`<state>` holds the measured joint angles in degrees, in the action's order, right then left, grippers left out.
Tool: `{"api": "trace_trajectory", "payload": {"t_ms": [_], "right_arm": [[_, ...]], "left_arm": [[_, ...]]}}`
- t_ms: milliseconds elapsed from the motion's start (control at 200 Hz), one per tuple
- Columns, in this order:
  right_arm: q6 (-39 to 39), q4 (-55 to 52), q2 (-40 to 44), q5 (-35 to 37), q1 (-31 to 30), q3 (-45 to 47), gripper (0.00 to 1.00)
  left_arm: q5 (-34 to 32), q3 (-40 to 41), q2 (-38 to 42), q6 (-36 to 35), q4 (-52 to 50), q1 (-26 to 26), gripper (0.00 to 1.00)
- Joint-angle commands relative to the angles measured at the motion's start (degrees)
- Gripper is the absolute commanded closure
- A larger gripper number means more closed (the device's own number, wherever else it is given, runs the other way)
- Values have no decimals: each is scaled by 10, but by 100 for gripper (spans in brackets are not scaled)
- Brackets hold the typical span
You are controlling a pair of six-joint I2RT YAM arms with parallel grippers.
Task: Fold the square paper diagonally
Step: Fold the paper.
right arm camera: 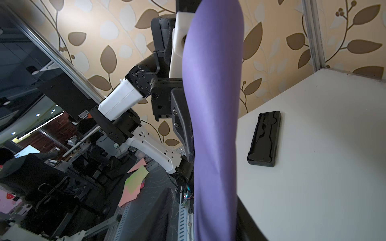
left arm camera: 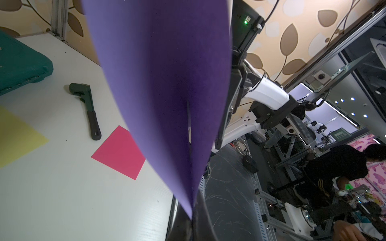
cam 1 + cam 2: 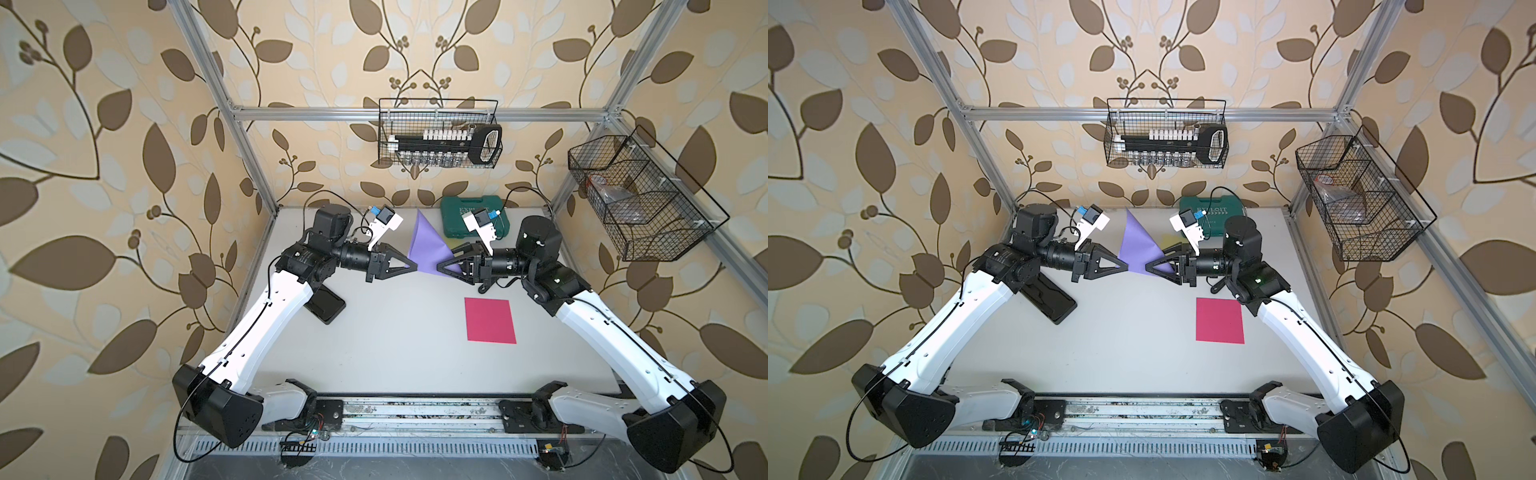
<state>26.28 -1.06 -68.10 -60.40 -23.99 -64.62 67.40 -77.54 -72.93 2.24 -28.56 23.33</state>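
Observation:
The square paper (image 3: 428, 245) is purple and hangs in the air above the back of the table, doubled over into a triangle whose point reaches toward the back wall. It shows in both top views (image 3: 1138, 245). My left gripper (image 3: 417, 263) is shut on its lower left corner; in the left wrist view the sheet (image 2: 167, 83) rises from the pinched jaws (image 2: 192, 210). My right gripper (image 3: 437, 266) faces it from the right. In the right wrist view its fingers stand apart, open, with the paper (image 1: 213, 104) running between them (image 1: 208, 208).
A pink paper (image 3: 490, 320) lies flat at the front right. A yellow paper (image 2: 16, 135), a green wrench (image 2: 87, 108) and a green tool case (image 3: 469, 216) sit at the back right. A black case (image 3: 326, 305) lies left. Wire baskets (image 3: 440, 133) (image 3: 640, 199) hang on the frame.

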Motion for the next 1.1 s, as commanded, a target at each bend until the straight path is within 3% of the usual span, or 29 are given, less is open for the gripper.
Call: {"api": "trace_trajectory", "payload": {"t_ms": [0, 195, 310, 350, 625, 1095], "right_arm": [[10, -8, -11, -36, 6, -27, 62], [16, -12, -19, -77, 22, -37, 63], [4, -38, -19, -84, 35, -40, 72], [-6, -54, -20, -85, 38, -42, 77], [-51, -120, -29, -67, 42, -50, 80], [-75, -127, -42, -80, 61, -44, 96]], "left_arm": [[19, -23, -7, -67, -22, 5, 100], [24, -20, -15, -141, -37, 5, 100], [16, -20, -21, -158, -29, 5, 100], [16, -24, -25, -163, -31, 5, 100], [15, -38, -48, -183, -34, 5, 100], [20, -35, -53, -215, -54, -9, 100]]}}
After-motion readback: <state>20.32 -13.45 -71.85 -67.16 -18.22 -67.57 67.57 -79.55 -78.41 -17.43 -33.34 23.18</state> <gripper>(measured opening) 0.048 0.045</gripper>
